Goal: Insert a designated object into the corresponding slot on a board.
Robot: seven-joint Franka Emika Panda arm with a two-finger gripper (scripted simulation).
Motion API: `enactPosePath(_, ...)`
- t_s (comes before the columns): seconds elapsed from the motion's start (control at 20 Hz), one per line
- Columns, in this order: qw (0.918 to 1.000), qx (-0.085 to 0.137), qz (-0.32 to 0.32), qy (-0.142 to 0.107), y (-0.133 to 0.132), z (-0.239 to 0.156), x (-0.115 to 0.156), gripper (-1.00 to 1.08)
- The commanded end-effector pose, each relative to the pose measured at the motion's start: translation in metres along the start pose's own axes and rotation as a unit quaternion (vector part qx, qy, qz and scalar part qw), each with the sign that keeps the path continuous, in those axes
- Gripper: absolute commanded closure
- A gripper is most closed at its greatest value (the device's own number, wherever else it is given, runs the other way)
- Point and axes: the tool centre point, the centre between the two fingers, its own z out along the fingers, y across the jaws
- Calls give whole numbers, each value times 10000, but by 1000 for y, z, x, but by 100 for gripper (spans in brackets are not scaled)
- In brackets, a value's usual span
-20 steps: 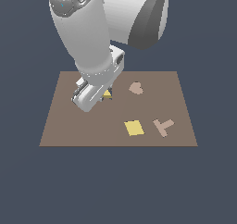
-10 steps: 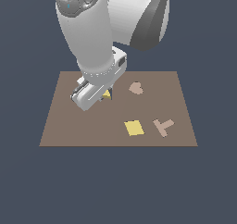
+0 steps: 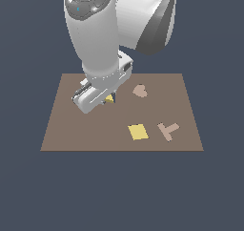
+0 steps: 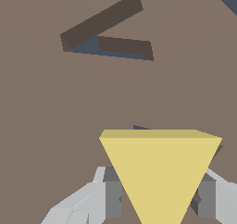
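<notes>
My gripper is low over the brown board, left of centre in the exterior view. It is shut on the yellow triangular block, which sits between the two grey fingers. A small corner of the block shows under the hand in the exterior view. In the wrist view a thin dark blue sliver of the triangular slot shows past the block's wide edge. A small dark corner of the slot also shows past the block's right edge; the rest is hidden under the block. I cannot tell whether the block touches the board.
A dark V-shaped cut-out lies in the board beyond the block. A yellow square block, a tan T-shaped piece and a tan heart-like piece lie on the board toward the exterior view's right.
The arm's upper links have shifted slightly toward the exterior view's right. The gripper with the yellow triangle has stayed almost in the same place over the board.
</notes>
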Motion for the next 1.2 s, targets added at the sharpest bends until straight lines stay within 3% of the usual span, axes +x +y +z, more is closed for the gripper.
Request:
enactPosePath(0.0,9998,0,195,-16,2,-1,1,108)
enactPosePath(0.55,9946,79,1030,-106,11,-8,-3,108)
enactPosePath(1.15,9932,76,1154,-107,13,1,-4,108)
